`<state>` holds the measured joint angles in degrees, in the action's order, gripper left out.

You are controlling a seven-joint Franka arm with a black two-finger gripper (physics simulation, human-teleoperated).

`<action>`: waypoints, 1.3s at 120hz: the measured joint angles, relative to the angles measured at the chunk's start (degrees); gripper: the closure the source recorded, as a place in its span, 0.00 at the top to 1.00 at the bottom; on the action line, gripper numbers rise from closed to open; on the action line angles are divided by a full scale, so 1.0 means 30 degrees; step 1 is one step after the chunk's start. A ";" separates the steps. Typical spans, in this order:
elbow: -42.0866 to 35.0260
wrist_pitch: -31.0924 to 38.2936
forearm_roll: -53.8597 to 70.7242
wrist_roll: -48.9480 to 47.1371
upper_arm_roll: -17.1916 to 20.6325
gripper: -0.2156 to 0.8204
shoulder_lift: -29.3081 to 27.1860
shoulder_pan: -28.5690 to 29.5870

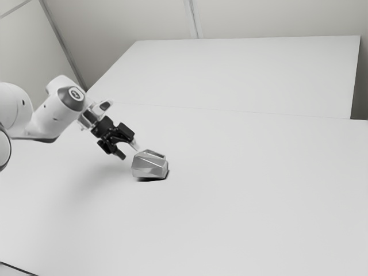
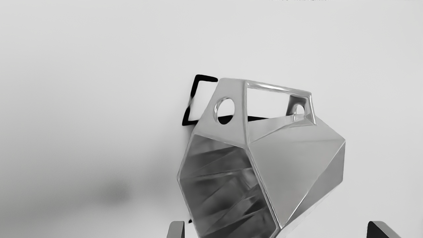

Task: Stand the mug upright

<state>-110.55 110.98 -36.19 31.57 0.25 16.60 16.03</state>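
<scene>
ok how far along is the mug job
Done: nothing yet, as the mug lies on its side on the table, mouth facing sideways. In hand: seemingly the approach, the end effector open close by. Left: gripping it, tipping it upright, letting go.

Looks like a lab from where I stand: robot arm (image 1: 54, 112) at nine o'clock, plain white table (image 1: 259, 207), bare panelled wall (image 1: 276, 17) at twelve.

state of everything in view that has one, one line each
Faceted silver-grey metallic mug: lying on its side, not upright.
Mug's angular, holed handle: on the upper side.
Black two-finger gripper: open, fingers apart, not gripping the mug.
</scene>
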 joint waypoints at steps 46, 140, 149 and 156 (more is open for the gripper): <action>-0.1856 0.0579 -0.4595 0.2626 0.0003 0.79 0.0281 0.0171; -0.2132 0.0754 -0.8893 0.7323 0.0788 0.09 0.0358 0.0310; -0.2165 0.0896 -0.8877 0.7530 0.0911 0.08 0.0107 0.0317; -0.2281 0.0985 -0.8854 0.7665 0.1020 0.07 -0.0387 0.0309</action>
<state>-117.39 113.94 -62.76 54.57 3.32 15.44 16.95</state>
